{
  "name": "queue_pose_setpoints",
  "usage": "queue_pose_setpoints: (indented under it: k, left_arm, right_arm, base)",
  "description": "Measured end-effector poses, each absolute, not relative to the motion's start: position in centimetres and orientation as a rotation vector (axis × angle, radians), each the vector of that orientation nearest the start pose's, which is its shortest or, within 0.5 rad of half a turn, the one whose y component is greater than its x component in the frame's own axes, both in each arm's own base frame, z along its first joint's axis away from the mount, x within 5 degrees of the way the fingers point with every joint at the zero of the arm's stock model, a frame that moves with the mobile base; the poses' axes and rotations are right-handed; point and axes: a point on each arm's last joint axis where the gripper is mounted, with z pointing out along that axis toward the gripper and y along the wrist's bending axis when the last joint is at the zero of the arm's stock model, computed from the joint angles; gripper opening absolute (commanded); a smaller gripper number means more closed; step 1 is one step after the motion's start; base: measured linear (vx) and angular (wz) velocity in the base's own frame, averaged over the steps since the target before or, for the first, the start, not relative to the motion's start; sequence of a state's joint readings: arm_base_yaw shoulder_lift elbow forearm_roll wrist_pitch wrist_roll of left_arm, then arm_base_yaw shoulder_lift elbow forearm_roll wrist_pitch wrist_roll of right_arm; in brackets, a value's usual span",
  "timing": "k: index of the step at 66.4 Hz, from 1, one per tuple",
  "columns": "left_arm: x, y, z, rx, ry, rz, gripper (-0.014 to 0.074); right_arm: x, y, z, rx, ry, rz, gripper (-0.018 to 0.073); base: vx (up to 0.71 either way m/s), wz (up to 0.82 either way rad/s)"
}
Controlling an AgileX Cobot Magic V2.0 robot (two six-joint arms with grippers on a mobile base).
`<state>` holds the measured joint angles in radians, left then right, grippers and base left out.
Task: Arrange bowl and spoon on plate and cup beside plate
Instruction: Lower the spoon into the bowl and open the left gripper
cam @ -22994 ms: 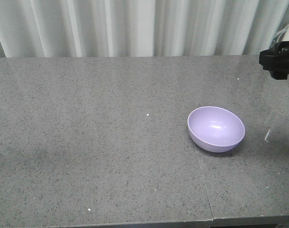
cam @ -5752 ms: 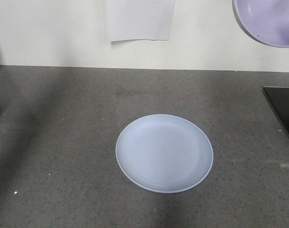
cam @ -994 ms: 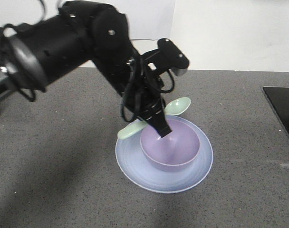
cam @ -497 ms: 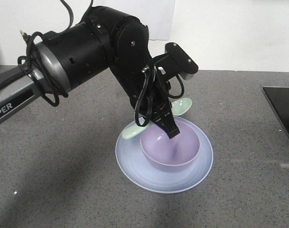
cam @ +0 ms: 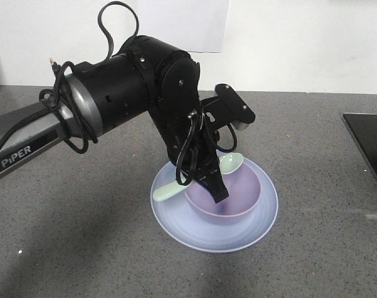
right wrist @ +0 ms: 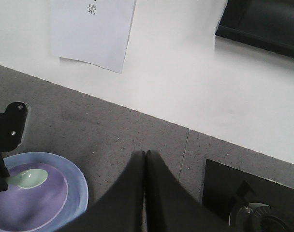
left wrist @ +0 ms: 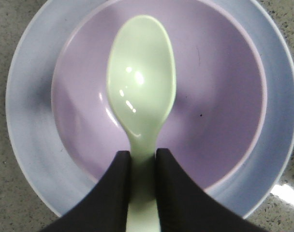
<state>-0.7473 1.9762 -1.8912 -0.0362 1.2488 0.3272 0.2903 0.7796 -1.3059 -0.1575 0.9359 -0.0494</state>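
Observation:
The lavender bowl sits in the middle of the pale blue plate. My left gripper is shut on the handle of the mint-green spoon and holds it across the bowl's far-left rim. From the left wrist, the spoon has its head over the bowl's hollow, the plate rings the bowl, and the gripper pinches the neck. My right gripper hangs shut and empty, to the right of the plate. The cup is out of view.
A black cooktop panel lies at the counter's right edge, with a knob on it. A white wall with a taped paper sheet runs behind the grey counter. The left arm's body reaches over the plate from the left.
The left gripper has come down and across with the spoon, bringing its head to the bowl's rim. Several seconds ago the plate lay bare; the bowl now rests on it.

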Motion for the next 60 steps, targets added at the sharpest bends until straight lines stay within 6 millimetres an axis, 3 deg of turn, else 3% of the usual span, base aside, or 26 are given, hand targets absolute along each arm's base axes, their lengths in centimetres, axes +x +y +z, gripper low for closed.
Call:
queue_pose_setpoints:
  k: [24, 60]
  left_arm:
    - [31.7, -29.8, 28.2, 1.464, 2.476, -0.134, -0.0006]
    - [31.7, -29.7, 28.4, 1.439, 2.486, -0.137, 0.0054]
  right_arm:
    - [10.3, 1.9, 48.3, -0.316, 1.857, -0.015, -0.0011]
    - [10.3, 2.0, 48.3, -0.313, 1.859, 0.001, -0.0011]
  base:
    - [0.0, 0.0]
    - [0.0, 0.0]
